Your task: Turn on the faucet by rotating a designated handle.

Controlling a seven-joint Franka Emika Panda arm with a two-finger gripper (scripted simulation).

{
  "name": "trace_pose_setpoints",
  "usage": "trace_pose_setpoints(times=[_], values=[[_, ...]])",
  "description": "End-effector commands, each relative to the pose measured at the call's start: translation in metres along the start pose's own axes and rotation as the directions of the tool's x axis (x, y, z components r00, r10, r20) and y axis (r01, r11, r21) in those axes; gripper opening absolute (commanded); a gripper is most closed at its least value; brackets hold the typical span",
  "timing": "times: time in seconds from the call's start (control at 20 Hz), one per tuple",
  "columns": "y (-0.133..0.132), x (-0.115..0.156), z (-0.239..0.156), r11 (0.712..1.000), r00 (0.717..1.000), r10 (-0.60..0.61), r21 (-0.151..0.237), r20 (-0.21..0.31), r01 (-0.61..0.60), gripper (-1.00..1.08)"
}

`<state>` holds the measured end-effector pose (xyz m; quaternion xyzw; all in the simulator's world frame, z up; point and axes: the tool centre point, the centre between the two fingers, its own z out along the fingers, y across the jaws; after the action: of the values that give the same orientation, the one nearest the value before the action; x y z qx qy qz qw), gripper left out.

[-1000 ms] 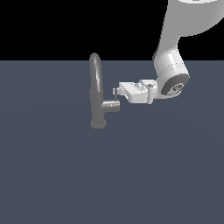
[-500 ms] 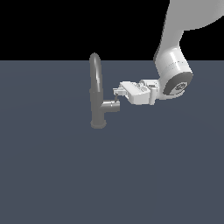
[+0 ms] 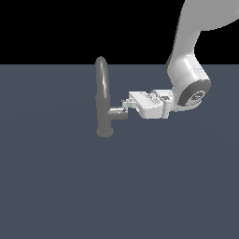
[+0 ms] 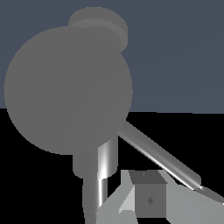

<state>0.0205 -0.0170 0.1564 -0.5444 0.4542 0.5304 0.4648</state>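
The faucet (image 3: 101, 95) is a tall grey tap with an arched spout, a round base and a short side stub (image 3: 117, 112) pointing to the exterior view's right. My gripper (image 3: 125, 104) is at the stub's outer end, just above it, with its fingers close together and nothing between them. In the wrist view the stub's round end face (image 4: 68, 87) fills much of the frame's upper left. The handle (image 4: 157, 153), a thin grey rod, slants out from it past one fingertip (image 4: 148, 199). The handle is hidden behind my fingers in the exterior view.
The faucet stands on a flat dark grey-blue floor (image 3: 116, 186). My white arm (image 3: 189, 88) reaches in from the exterior view's upper right. Nothing else shows.
My gripper has come down a little, from above the stub's end to just above it. The faucet has not visibly moved.
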Motion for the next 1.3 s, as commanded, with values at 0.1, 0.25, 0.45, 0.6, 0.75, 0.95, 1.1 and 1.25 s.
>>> trace_pose_setpoints(times=[0.1, 0.25, 0.45, 0.6, 0.75, 0.95, 1.1, 1.25], values=[[0.006, 0.003, 0.000, 1.000, 1.000, 0.001, -0.001, 0.001, -0.001, -1.00], [0.014, 0.024, -0.001, 1.000, 1.000, 0.008, -0.001, 0.002, -0.008, -1.00], [0.024, 0.051, -0.002, 1.000, 1.000, 0.017, -0.001, 0.004, -0.017, -1.00], [0.031, 0.070, -0.002, 1.000, 1.000, 0.023, -0.001, 0.005, -0.023, -1.00], [0.018, 0.049, 0.000, 1.000, 1.000, -0.013, -0.008, 0.006, 0.013, -1.00], [0.014, 0.063, 0.000, 1.000, 1.000, -0.006, -0.007, 0.006, 0.006, -1.00], [0.011, 0.074, -0.001, 1.000, 1.000, 0.000, -0.005, 0.006, 0.000, -1.00], [0.008, 0.084, -0.001, 1.000, 1.000, 0.005, -0.004, 0.006, -0.005, -1.00]])
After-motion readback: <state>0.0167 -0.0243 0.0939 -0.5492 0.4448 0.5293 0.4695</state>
